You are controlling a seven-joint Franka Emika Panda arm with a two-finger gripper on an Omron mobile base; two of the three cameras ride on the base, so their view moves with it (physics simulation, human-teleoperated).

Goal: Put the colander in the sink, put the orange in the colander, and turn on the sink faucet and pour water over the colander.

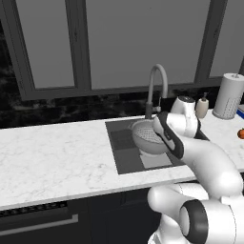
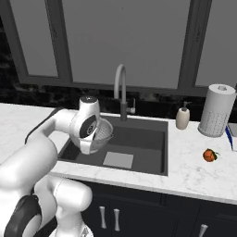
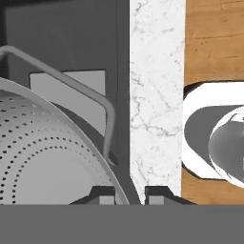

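Note:
The silver perforated colander (image 1: 145,136) (image 2: 102,132) hangs tilted over the left part of the dark sink (image 1: 124,143) (image 2: 139,139), above its floor. My gripper (image 3: 128,195) is shut on the colander's rim (image 3: 47,157), next to its loop handle (image 3: 95,95). The white hand covers part of the bowl in both base views. The orange (image 1: 241,134) (image 2: 209,155) lies on the marble counter to the right of the sink. The grey gooseneck faucet (image 1: 157,81) (image 2: 120,88) stands behind the basin, and I see no water running from it.
A white soap bottle (image 1: 202,106) (image 2: 183,118) and a paper towel roll (image 1: 228,95) (image 2: 216,110) stand at the back right. A blue item (image 2: 231,136) lies at the right edge. Windows line the back wall. The counter's front edge (image 3: 155,71) borders the wooden floor (image 3: 214,43).

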